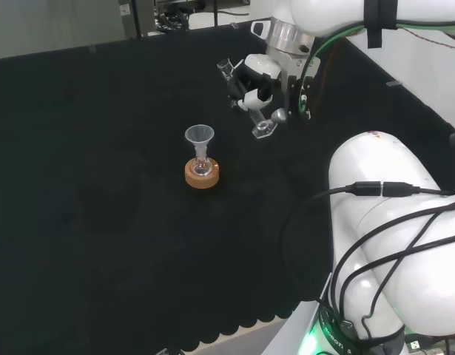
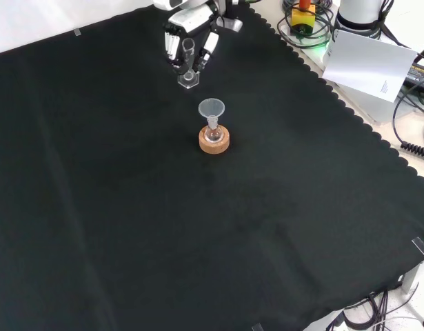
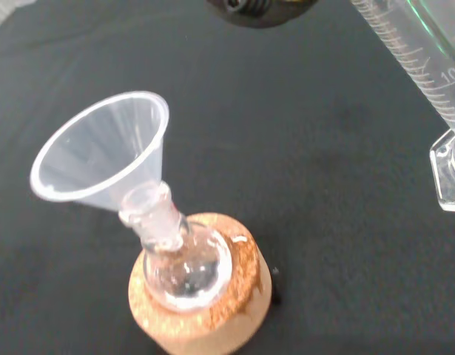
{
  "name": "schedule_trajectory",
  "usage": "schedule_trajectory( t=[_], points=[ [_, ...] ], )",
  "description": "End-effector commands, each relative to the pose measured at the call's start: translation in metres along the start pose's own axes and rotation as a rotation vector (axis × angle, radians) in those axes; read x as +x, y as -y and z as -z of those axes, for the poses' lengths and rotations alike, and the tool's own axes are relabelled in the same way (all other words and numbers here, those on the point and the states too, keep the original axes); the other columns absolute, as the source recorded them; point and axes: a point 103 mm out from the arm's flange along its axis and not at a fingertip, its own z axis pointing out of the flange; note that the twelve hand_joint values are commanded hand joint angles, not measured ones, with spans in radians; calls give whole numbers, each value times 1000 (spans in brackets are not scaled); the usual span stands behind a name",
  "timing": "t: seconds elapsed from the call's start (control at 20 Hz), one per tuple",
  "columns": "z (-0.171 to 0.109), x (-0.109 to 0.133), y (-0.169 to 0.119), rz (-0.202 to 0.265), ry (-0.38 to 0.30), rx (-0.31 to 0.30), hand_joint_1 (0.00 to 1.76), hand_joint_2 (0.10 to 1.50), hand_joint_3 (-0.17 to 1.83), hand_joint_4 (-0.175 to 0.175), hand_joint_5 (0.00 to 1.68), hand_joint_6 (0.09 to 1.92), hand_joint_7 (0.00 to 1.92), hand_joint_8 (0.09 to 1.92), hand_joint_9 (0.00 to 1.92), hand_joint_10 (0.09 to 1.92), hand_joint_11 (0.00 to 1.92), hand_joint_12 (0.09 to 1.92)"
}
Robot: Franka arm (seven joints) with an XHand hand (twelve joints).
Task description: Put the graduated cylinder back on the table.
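The hand (image 1: 258,80) has its fingers curled round a clear graduated cylinder (image 1: 245,102), which leans with its mouth toward the left in the head view. The cylinder's hexagonal foot (image 1: 263,131) is well above the black cloth, not touching it. From the front, the hand (image 2: 189,31) comes in from the top with the cylinder (image 2: 188,63) hanging below it, foot downward. The wrist view has the cylinder's graduated wall (image 3: 423,63) and foot (image 3: 449,171) close by.
A small round flask (image 1: 203,168) sits on a cork ring (image 1: 202,176) with a clear funnel (image 1: 199,137) in its neck, a short way from the cylinder. From the front, the funnel (image 2: 212,109) and ring (image 2: 214,142) stand just below the cylinder's foot. Black cloth spreads all round.
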Motion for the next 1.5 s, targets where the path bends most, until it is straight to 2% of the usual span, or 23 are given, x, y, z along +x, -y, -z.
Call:
schedule_trajectory(
  t=[0.05,0.4,0.5,0.55,0.65,0.85,1.35,1.5],
  points=[
    [-18,-11,-45,11,-131,-82,1233,1099,-1,18,1015,1042,1044,857,1361,99,1136,738],
    [-32,-23,-74,-4,-190,-136,1231,1104,2,14,1007,1058,1025,885,1356,92,1127,749],
    [-37,-25,-79,-13,-190,-151,1246,1119,5,-109,963,1063,986,993,1350,87,1118,761],
    [-40,-27,-81,-19,-194,-162,1250,1125,5,-142,949,1068,974,1026,1348,87,1113,767],
    [-46,-30,-84,-27,-203,-176,1252,1129,5,-168,937,1073,963,1053,1345,87,1108,773],
    [-58,-35,-89,-41,-252,-204,1253,1132,4,-175,933,1076,959,1063,1339,87,1103,777],
    [-73,-40,-100,-47,-285,-271,1247,1145,3,-175,910,1112,929,1105,1306,87,1067,805],
    [-76,-40,-104,-52,-298,-274,1245,1149,3,-175,904,1122,921,1116,1300,87,1057,811]
  ],
)
